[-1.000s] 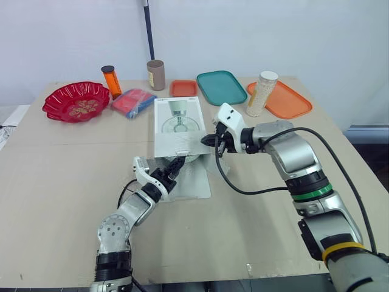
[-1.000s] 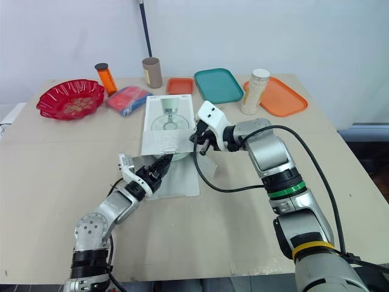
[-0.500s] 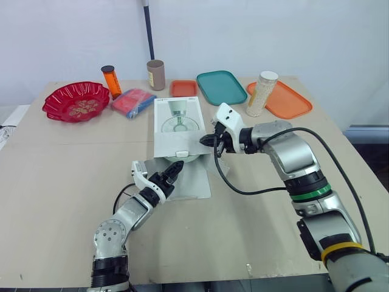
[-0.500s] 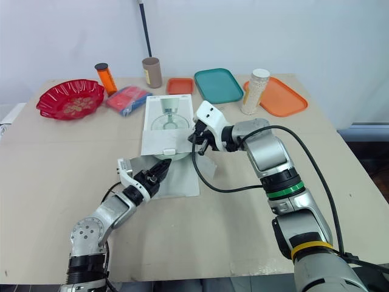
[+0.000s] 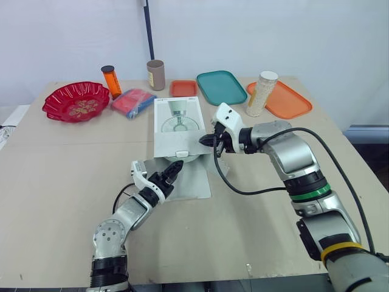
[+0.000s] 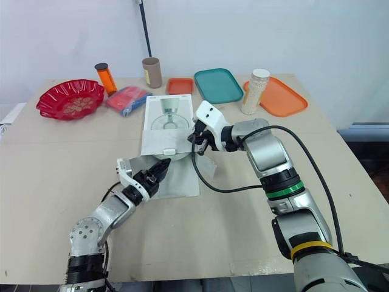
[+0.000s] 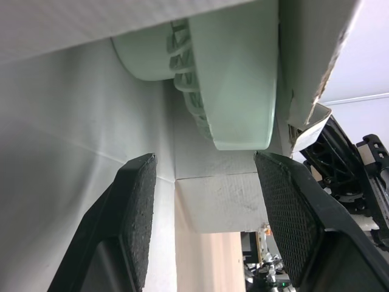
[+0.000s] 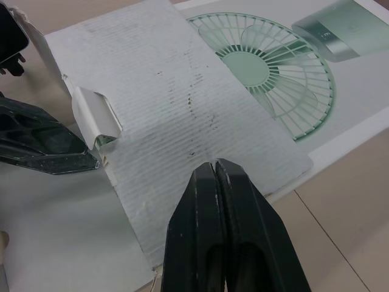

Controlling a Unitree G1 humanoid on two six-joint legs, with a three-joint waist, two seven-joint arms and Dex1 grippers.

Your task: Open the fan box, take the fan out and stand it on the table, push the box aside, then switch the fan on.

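Left gripper: arm low over the near table, forearm angled up and to the right, fingers aimed into the open mouth of the fan box. Jaws wide and holding nothing; in the left wrist view both pads flank the gap, with the fan just ahead of them and untouched. The fan lies on its side inside the box at table centre, under the raised lid, its pale green round housing and grille ribs showing. Judgement: light moulded plastic with a smooth, somewhat slippery shell and thin grille ribs that could bend. Grip the solid rim of the housing, not the ribs, and draw it out slowly. The box is thin corrugated card, worn at the flap, and is likely to flex and slide on the table unless held. Right gripper: arm reaches in from the right, elbow bent, wrist at the lid's near right corner. Fingers are pressed together; whether they trap the lid edge cannot be told.
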